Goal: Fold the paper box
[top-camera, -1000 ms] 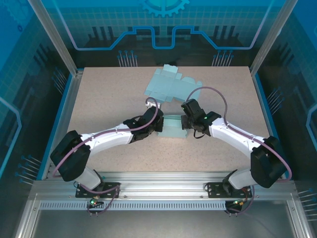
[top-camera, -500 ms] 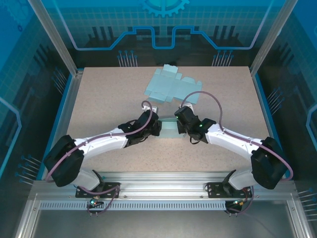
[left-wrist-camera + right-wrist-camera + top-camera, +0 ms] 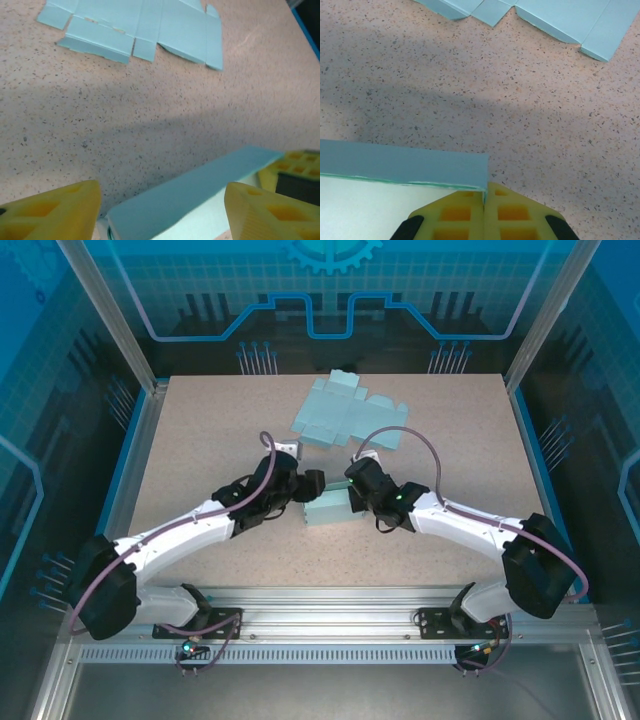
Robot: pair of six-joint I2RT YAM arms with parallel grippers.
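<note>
— In the middle of the bench [image 3: 210,430], what's that pale blue thing between the two arms?

— That's the half-folded paper box [image 3: 326,510]. Its long axis runs across the bench, one end toward each arm.

— So which one has hold of it?

— The right end effector [image 3: 485,197] sits at the box's right end. Its fingers are pressed together, with the tips against the corner of the upright wall. I can't tell from here whether a sliver of paper is nipped between them.

— And the left?

— The left end effector [image 3: 161,210] has its jaws apart, held above the other end, and the box is below the fingers. One yellow finger [image 3: 55,212] is above the box's corner, not clearly touching it.

— Which is nearer, then?

— The right is, at its end; the left is up above the other. I'd guess the next move turns on that. The box lies lengthwise between them, so the left need only come down and close across it while the right steadies the other end.

— And the sheet further back?

— That's a flat unfolded box blank [image 3: 345,412], well apart from both, toward the far edge.
</note>
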